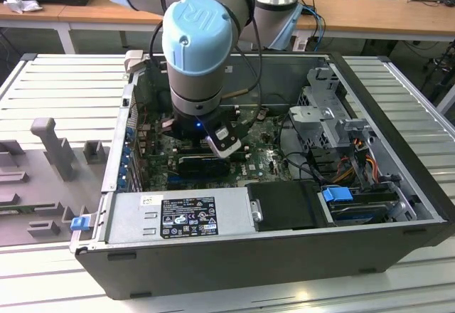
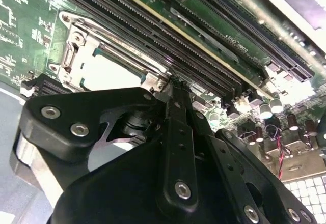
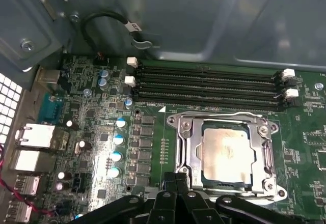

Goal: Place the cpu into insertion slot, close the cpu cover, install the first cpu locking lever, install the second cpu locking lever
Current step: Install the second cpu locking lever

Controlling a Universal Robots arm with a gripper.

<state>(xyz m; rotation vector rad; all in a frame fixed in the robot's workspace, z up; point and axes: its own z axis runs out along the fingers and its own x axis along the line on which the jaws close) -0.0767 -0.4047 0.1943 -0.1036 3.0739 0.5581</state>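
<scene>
The gripper [image 3: 175, 180] is seen lowered inside the open computer case [image 1: 398, 238], its fingers [image 2: 175, 107] drawn together with nothing held between them, the tips poised at the rim of the insertion slot [image 3: 186, 142]. The cpu [image 3: 226, 155] is seated in that slot, framed by the cpu cover [image 3: 265, 147] lying flat around it. Long black memory slots [image 3: 209, 86] run just beyond the slot, with the case wall close behind them.

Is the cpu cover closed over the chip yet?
Closed: the cpu cover lies flat, framing the cpu seated in the insertion slot.
</scene>
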